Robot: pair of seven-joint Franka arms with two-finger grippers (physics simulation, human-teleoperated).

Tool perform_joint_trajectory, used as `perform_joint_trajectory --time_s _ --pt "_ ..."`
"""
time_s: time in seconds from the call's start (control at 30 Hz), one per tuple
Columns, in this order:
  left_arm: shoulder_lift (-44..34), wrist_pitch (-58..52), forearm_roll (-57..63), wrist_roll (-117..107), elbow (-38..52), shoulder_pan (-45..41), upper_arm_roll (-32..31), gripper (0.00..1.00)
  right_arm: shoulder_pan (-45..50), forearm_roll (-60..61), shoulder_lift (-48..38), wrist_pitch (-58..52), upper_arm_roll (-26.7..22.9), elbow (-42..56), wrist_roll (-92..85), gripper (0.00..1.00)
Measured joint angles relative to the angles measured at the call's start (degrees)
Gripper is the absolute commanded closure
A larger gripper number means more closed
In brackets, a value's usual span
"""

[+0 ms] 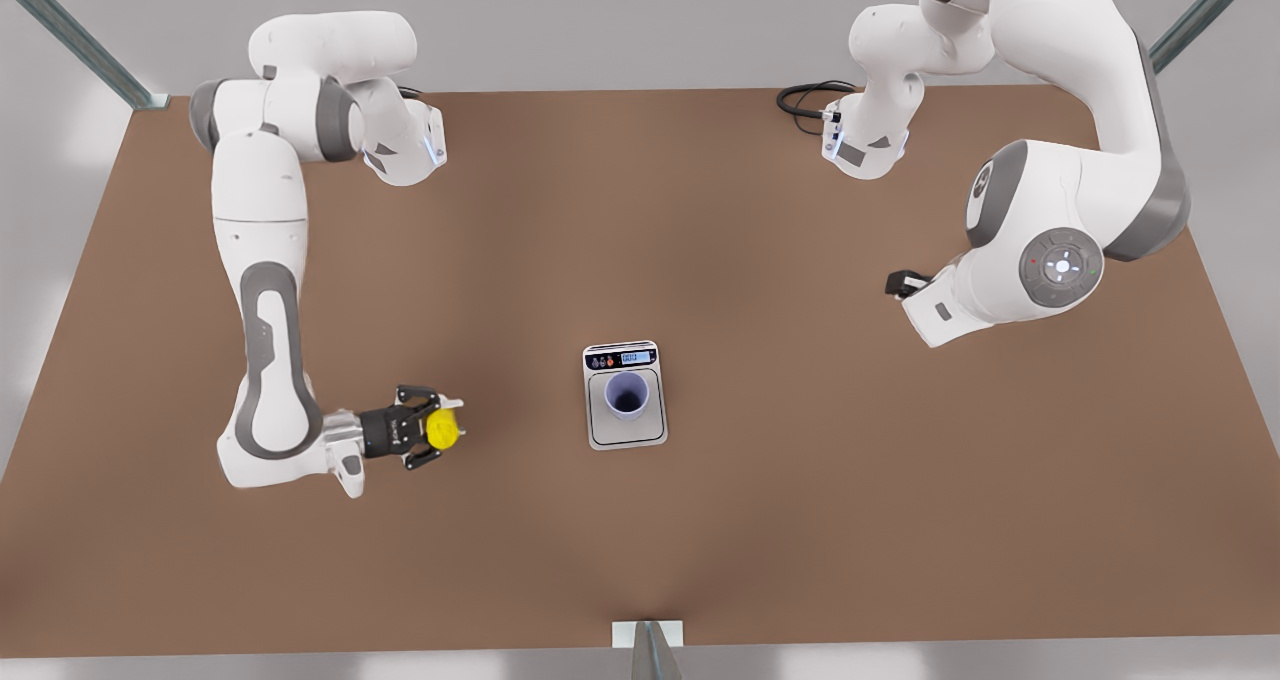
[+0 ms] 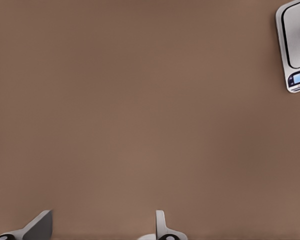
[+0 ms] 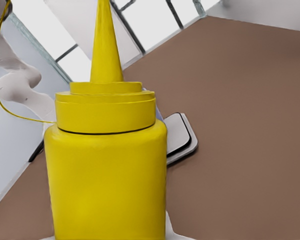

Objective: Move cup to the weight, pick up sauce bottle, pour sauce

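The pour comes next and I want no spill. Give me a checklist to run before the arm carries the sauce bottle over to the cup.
1. Cup standing on the plate of the weight: ok.
2. Sauce bottle held in the right pincer, fingers on both sides of it: ok.
3. Bottle upright with its nozzle pointing up: not ok. It is tilted over to one side, by the right wrist view.
4. Bottle lifted off the table: cannot tell.
5. Left pincer out of the way: ok. It is open and waits at the front view's right, well apart from the weight.
6. Bottle over the cup: not ok. It is well off toward the front view's left.
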Motion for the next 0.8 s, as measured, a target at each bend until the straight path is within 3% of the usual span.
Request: perform_joint_trajectory --time_s 0.4,0.8 --pt "0.1 1.7 -0.6 0.0 0.1 0.3 -0.4 0.00 -1.7 18.3 10.6 -2.0 0.6 1.7 -19.2 0.45" --pt "0.1 3.5 -2.3 0.0 0.0 0.4 -0.4 0.00 -1.9 19.9 12.1 0.3 0.4 2.1 -32.5 0.45"
